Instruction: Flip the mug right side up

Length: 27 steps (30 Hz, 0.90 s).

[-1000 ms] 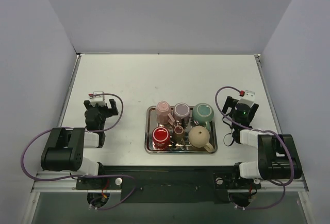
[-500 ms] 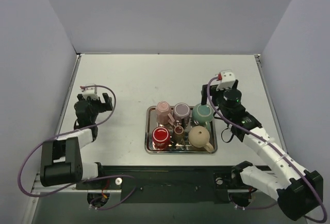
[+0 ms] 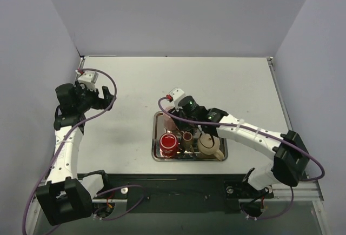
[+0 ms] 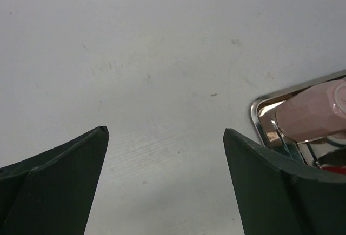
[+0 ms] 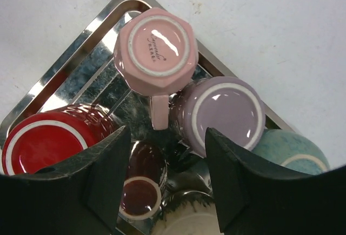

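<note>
Reach across by the right gripper [image 5: 167, 135] within the last second: from parked beside the tray [image 5: 65, 65], low over the worktop [image 4: 162, 56], to hanging right above the tray's far-left corner. Half closed, fingers still closing, holding nothing. Looking straight down on the pink mug [image 5: 157, 46], upside down with base ring up, standing in that far corner, handle pointing toward the gap between the fingers. Just beside it the purple mug [image 5: 227, 111], touching or nearly so; also inverted, like the red mug [image 5: 43, 148] and the teal mug [image 5: 292, 151]. Meanwhile lifted nearly straight up at the far left: the left gripper [image 4: 165, 132], open and empty, over bare worktop, well apart from the tray. Probably a clearing move, leaving the job to the right arm. Meaning for the task: approach done, grasp not yet made, pink mug seemingly the chosen one, though not certain. Tight quarters against the purple neighbour, so little room for a finger on that side.
</note>
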Each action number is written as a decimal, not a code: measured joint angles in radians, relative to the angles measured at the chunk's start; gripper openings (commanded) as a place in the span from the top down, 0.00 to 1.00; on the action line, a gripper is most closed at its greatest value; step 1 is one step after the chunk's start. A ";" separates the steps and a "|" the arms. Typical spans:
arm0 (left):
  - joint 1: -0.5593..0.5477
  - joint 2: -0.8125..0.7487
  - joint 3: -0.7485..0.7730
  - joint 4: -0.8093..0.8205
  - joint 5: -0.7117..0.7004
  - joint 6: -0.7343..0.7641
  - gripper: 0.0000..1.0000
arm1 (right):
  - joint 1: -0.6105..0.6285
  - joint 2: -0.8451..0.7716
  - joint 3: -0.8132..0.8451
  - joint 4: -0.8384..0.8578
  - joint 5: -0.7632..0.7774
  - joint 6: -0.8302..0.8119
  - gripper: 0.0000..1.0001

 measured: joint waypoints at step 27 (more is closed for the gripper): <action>0.000 -0.018 0.000 -0.221 0.077 0.031 0.00 | 0.011 0.359 0.111 -0.011 0.042 0.040 0.85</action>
